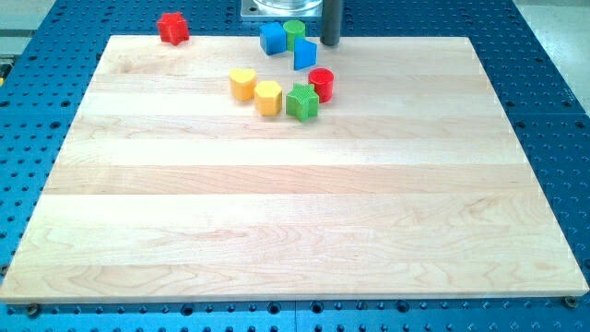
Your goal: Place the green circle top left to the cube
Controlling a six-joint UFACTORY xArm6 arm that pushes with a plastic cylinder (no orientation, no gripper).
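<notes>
The green circle (294, 31) stands near the top edge of the wooden board (295, 212), touching the right side of the blue cube (272, 38). A second blue block (305, 53), wedge-like, lies just below and right of the green circle. My tip (330, 44) is at the board's top edge, to the right of the green circle and just up and right of the blue wedge-like block, a small gap away.
A red cylinder (321, 84), a green star-like block (301, 101), a yellow hexagon (268, 97) and a yellow heart (242, 84) cluster below the blue blocks. A red star-like block (171, 27) sits at the board's top left corner.
</notes>
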